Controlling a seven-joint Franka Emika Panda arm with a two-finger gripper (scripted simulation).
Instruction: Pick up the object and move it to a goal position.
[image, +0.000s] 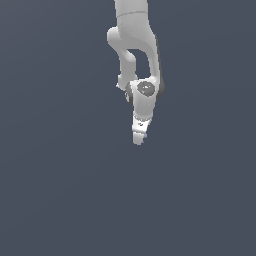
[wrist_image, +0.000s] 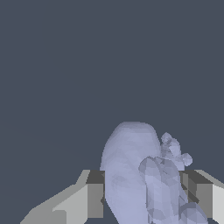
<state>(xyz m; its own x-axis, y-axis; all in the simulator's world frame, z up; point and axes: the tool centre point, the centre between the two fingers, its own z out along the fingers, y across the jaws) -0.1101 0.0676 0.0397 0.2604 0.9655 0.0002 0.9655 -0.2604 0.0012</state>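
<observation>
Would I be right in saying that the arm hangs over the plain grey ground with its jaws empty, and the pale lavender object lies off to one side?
Not quite: the jaws are not empty. The wrist view shows the pale lavender object lodged between the gripper fingers, not lying aside. In the exterior view only a lavender speck shows at the gripper tip. The arm does hang over plain grey ground.

Pale lavender-blue object (wrist_image: 131, 175); white and grey fingers (wrist_image: 94, 199).

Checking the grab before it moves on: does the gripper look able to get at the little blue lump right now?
Probably yes. In the wrist view the lump sits between the gripper's fingers, nothing blocking it. In the exterior view only a blue speck shows at the fingertips, so the grip itself is unclear.
</observation>
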